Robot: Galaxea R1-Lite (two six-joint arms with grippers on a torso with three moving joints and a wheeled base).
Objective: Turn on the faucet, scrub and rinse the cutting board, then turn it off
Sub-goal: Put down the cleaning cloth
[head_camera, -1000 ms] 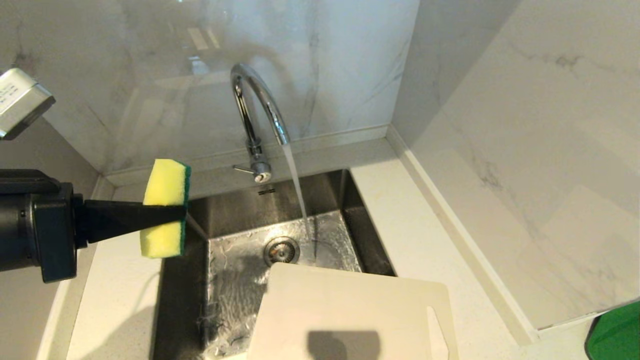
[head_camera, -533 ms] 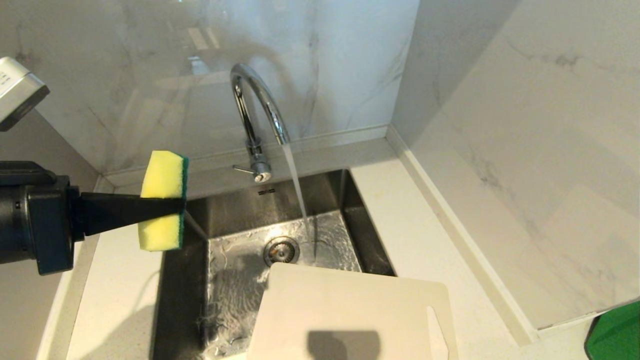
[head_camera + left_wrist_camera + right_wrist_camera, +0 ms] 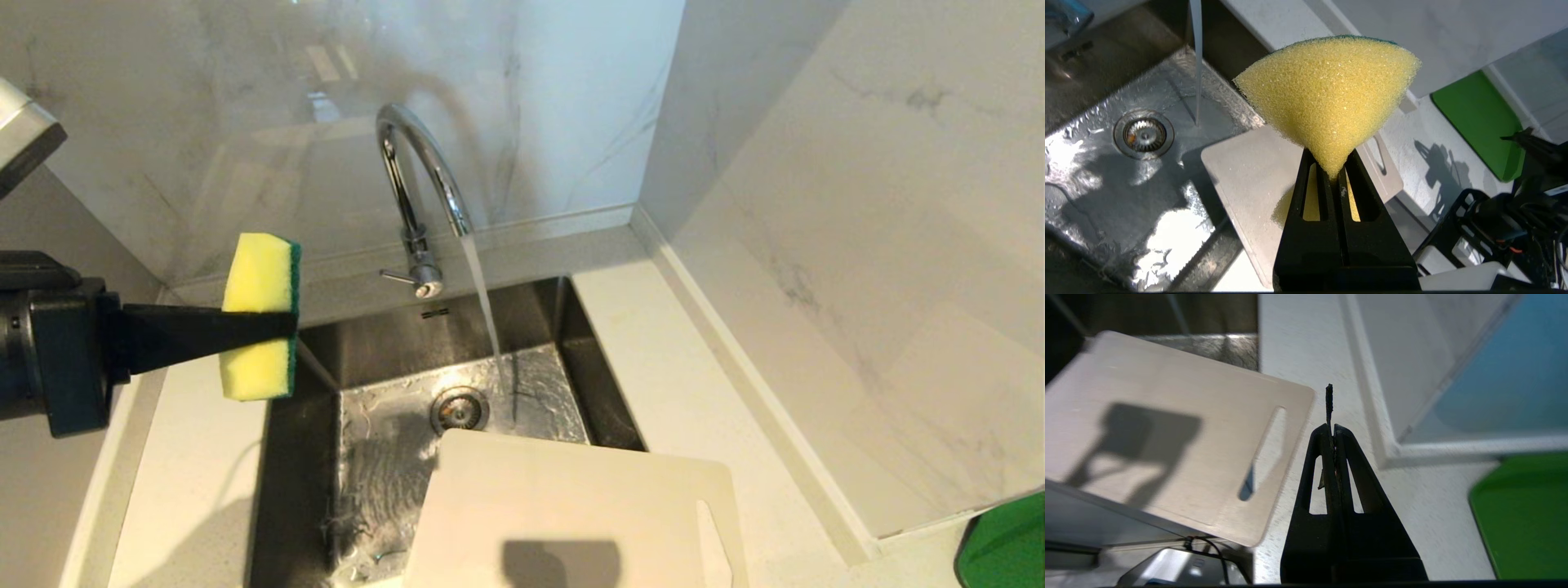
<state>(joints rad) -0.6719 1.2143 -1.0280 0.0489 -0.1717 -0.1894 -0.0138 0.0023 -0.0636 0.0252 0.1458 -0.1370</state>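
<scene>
We see the white speckled stone countertop (image 3: 702, 384) wrapped around the rectangular stainless steel sink (image 3: 384, 474), whose wet floor glistens around the round drain (image 3: 459, 408). The large off-white rectangular plastic cutting board (image 3: 571, 506) lies flat over the sink's near right corner, its slot handle on the counter side. Behind the basin rises the tall chrome gooseneck faucet (image 3: 418, 175), and a stream of water (image 3: 488, 327) falls from its spout to the sink floor beyond the board without touching it. Our left gripper (image 3: 282, 328) hovers above the sink's left rim, clenched on the yellow-and-green rectangular sponge (image 3: 258, 317). Our right gripper (image 3: 1332, 428) hangs over the counter just beside the board's handle end, its jaws pressed together and empty.
</scene>
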